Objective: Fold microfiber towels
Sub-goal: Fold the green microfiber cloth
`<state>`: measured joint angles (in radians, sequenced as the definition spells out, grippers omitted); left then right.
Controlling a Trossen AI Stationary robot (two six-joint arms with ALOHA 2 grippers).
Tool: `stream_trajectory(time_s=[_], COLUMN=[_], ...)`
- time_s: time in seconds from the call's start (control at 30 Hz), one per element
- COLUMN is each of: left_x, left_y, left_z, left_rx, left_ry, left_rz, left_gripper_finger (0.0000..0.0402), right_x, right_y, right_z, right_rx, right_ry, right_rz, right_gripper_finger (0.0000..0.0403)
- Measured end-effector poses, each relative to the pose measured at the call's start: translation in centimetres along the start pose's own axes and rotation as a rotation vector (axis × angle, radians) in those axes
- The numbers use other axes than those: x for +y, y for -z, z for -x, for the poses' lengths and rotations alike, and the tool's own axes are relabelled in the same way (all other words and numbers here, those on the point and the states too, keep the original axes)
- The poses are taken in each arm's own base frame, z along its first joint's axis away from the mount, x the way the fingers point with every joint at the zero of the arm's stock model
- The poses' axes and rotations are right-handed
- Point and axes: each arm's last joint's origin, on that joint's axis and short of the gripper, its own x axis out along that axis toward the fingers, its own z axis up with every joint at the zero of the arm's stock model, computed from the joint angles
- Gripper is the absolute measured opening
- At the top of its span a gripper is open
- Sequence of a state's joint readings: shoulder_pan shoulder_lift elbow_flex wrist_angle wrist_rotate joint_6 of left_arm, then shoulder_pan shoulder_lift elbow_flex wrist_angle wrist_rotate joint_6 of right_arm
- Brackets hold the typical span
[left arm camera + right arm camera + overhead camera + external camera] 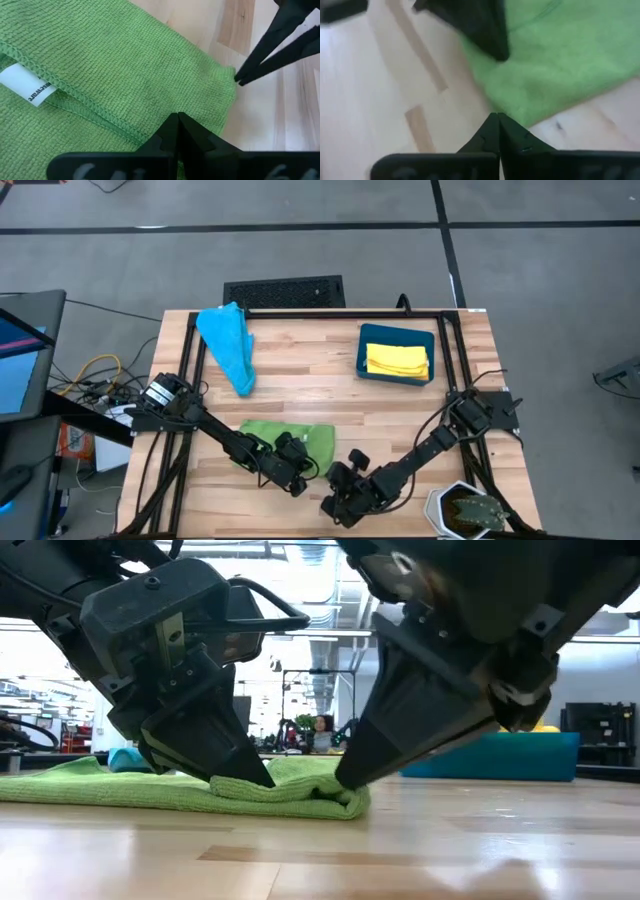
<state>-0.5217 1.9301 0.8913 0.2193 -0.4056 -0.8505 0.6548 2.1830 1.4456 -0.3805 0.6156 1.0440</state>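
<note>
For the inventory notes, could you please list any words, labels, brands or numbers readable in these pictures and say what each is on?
White sewn-in tag on the green microfiber towel: dark print, too small and turned sideways to read.
Light blue microfiber towel, yellow microfiber towel, dark teal rectangular bin, wooden table: no text visible.
Nothing else is legible.

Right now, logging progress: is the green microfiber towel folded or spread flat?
Partly folded: the green microfiber towel shows a doubled edge in the low view.
</note>
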Motion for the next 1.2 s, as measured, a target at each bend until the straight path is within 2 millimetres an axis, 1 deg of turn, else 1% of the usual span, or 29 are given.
stream_trajectory(time_s=[0.1, 0.23, 0.3, 0.4, 0.43, 0.47, 0.53, 0.6, 0.73, 0.87, 1.03, 1.1, 1.2], left_x=[0.0, 0.0, 0.0, 0.0, 0.0, 0.0, 0.1, 0.2, 0.2, 0.2, 0.3, 0.1, -0.4], left_y=[0.0, -0.1, -0.2, -0.3, -0.4, -0.5, -0.6, -0.6, -0.5, -0.5, -0.8, -1.4, -2.7], left_z=[0.0, 0.0, 0.1, 0.2, 0.2, 0.2, 0.2, 0.2, 0.2, 0.2, 0.3, 0.8, 2.2], left_rx=[-0.001, -0.002, -0.008, -0.012, -0.015, -0.015, -0.011, -0.009, -0.007, -0.002, 0.016, 0.008, -0.059], left_ry=[-0.002, -0.001, 0.008, 0.010, 0.008, 0.007, 0.007, 0.008, 0.002, -0.002, 0.016, 0.032, 0.048], left_rz=[0.000, 0.003, -0.001, -0.009, -0.007, -0.005, -0.003, 0.003, 0.003, 0.001, 0.007, 0.015, 0.032], left_gripper_finger=[0.0000, 0.0000, 0.0000, 0.0000, 0.0000, 0.0000, 0.0000, 0.0000, 0.0000, 0.0000, 0.0000, 0.0000, 0.0000], right_x=[0.1, 0.1, 0.0, 0.1, 0.1, 0.1, -0.1, 0.2, 0.0, -0.1, -0.1, -0.1, -0.1], right_y=[0.2, 0.3, -0.4, -2.0, -2.2, -2.3, -2.2, -2.0, -0.8, 0.1, 0.3, 0.2, 0.2], right_z=[0.0, 0.3, 1.3, 3.7, 4.2, 4.2, 3.6, 2.2, -0.7, -2.4, -2.4, -2.3, -2.3], right_rx=[0.043, 0.061, 0.032, -0.087, -0.126, -0.152, -0.149, -0.142, -0.097, -0.028, -0.016, -0.017, -0.014], right_ry=[-0.027, -0.033, -0.018, -0.002, 0.013, 0.024, 0.035, 0.019, 0.016, 0.000, -0.007, -0.006, -0.007], right_rz=[0.049, 0.076, 0.079, 0.058, 0.056, 0.052, 0.065, 0.051, 0.051, 0.030, 0.029, 0.033, 0.033], right_gripper_finger=[0.0028, 0.0032, 0.0030, 0.0023, 0.0020, 0.0017, 0.0013, 0.0012, 0.0018, 0.0019, 0.0014, 0.0016, 0.0021])
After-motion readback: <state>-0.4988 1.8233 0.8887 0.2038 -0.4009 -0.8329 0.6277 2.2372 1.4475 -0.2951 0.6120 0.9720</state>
